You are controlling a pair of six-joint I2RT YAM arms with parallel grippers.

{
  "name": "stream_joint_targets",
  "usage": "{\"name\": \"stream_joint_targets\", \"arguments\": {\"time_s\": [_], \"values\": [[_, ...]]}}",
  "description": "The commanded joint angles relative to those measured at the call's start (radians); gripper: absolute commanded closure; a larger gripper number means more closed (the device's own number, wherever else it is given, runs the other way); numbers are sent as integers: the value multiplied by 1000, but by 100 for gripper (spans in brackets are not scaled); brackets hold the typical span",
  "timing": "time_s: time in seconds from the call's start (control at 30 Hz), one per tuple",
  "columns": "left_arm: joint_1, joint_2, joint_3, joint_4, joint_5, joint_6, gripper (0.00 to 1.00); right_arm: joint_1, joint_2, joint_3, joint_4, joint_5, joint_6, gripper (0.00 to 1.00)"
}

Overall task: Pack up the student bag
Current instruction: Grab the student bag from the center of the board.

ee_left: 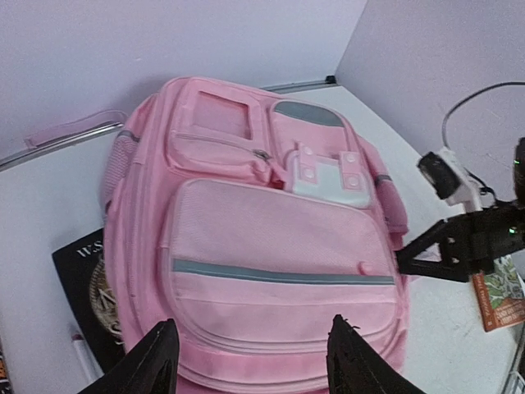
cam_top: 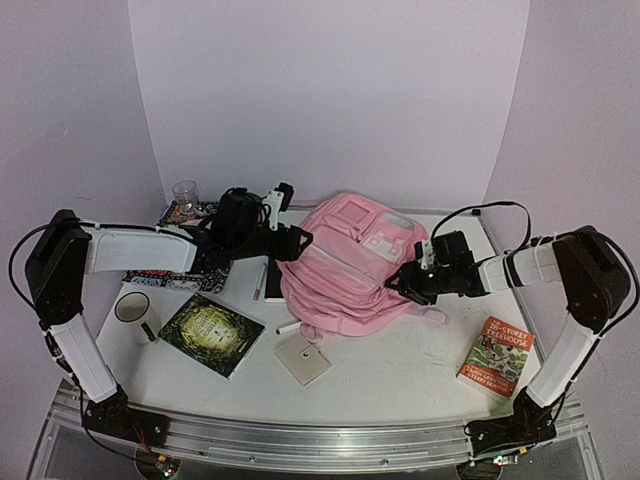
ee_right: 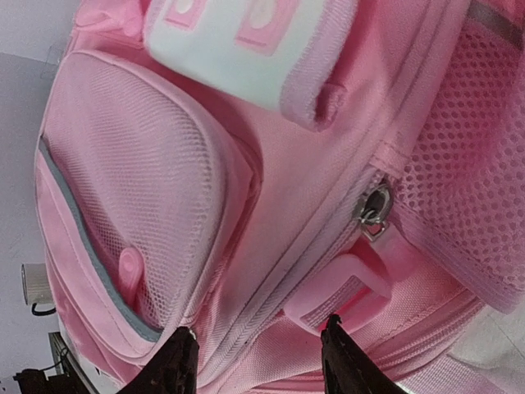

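The student bag [cam_top: 345, 265] is a large pale-pink backpack lying front-up in the middle of the table. My left gripper [cam_top: 300, 240] hovers at its left edge. In the left wrist view the left gripper [ee_left: 254, 324] is open over the student bag's [ee_left: 262, 238] lower front pocket, with nothing between its fingers. My right gripper [cam_top: 397, 280] is at the bag's right side. In the right wrist view the right gripper [ee_right: 258, 326] is open close over the main zip seam. Its right fingertip is just below a pink pull tab [ee_right: 344, 287] that hangs from the metal zip slider [ee_right: 373, 209].
A green book [cam_top: 212, 333], a white mug [cam_top: 133, 309], a patterned placemat [cam_top: 175, 275] and a glass [cam_top: 185, 192] are on the left. A dark notebook [cam_top: 272, 280] lies against the bag's left edge. A pale square card [cam_top: 302, 358] and a pen [cam_top: 290, 326] lie in front, and a red book [cam_top: 497, 356] at the right.
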Motion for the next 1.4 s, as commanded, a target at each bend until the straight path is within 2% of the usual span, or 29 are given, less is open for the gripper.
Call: {"name": "stream_joint_targets", "arguments": {"time_s": [0.0,0.07,0.3,0.7,1.07,1.23,1.37], "values": [[-49,-48,-39,20,-78,-64,36,-3,27,14,61,-24,61,52],[-65,-54,-51,20,-79,-87,36,-3,-6,-5,61,-7,66,51],[-88,-80,-91,20,-93,-117,34,-40,-101,16,-85,126,8,35],[-101,-99,-110,21,-78,-137,31,-48,-23,14,-97,208,106,2],[-120,-13,-74,23,-56,-148,31,-48,111,61,-57,139,124,2],[-145,72,-45,24,-56,-147,31,-48,136,46,59,26,149,2],[-162,128,-24,23,-63,-143,31,-48,160,57,87,-11,160,2]]}}
